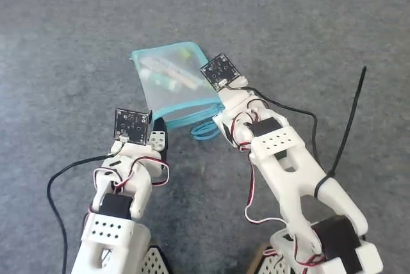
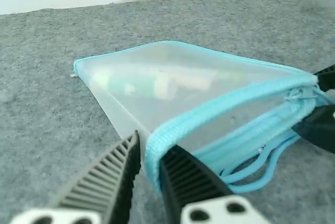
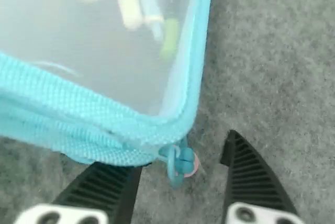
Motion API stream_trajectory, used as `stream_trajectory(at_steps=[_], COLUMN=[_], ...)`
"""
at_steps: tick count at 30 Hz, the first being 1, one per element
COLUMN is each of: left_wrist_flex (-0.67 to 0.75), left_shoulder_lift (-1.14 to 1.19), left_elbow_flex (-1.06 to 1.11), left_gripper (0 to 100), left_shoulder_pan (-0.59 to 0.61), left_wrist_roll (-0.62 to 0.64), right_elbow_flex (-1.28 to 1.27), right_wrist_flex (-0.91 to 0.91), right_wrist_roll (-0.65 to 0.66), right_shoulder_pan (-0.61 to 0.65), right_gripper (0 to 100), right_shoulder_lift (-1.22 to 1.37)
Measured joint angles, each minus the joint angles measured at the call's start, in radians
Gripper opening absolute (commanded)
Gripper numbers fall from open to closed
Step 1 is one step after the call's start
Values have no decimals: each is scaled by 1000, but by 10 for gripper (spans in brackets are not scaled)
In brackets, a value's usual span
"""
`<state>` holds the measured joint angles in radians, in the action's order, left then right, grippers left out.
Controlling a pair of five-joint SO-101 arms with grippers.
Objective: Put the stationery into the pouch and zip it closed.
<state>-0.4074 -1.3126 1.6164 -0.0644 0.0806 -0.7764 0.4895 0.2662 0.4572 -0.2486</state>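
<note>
Where the left gripper (image 2: 151, 153) sits, its ribbed fingers (image 2: 112, 177) are drawn narrow w/ the teal zipper edge of the pouch (image 2: 172, 88) pinched btwn them, right at the bag's near corner. From that grip the pouch runs away ahead of the fingertips, lying on the grey felt table (image 1: 64, 63), see-through w/ teal trim all round. The stationery (image 2: 136, 84) is inside it, beyond the fingers toward the far side of the bag: a few pen-like bits, pale green, white & yellowish. Can't tell exactly what each is.

The right gripper (image 3: 180, 153) is at the other end of the same zipper edge, partly open & holding nothing. The zipper pull (image 3: 182, 162) hangs just off that pouch corner, btwn its two fingers, touching neither as far as I can see. The tip of one finger is hidden behind the pouch edge. A teal loop strap (image 1: 205, 132) trails from that corner onto the table, just beside the right gripper. Whether the zip is shut all the way along, I can't tell. Black cables (image 1: 349, 127) run along the arms.
</note>
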Motion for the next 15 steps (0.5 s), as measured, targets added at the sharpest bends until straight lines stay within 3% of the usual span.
stream_trajectory(at_steps=[6, 15], left_wrist_flex=[0, 0], left_shoulder_lift=[0, 0], left_elbow_flex=[0, 0], left_gripper=[12, 12], left_shoulder_pan=[0, -23], left_wrist_roll=[0, 0], right_elbow_flex=[0, 0], right_wrist_flex=[31, 413], right_wrist_roll=[0, 41], right_shoulder_pan=[-9, -8], right_gripper=[9, 8], right_shoulder_lift=[0, -331])
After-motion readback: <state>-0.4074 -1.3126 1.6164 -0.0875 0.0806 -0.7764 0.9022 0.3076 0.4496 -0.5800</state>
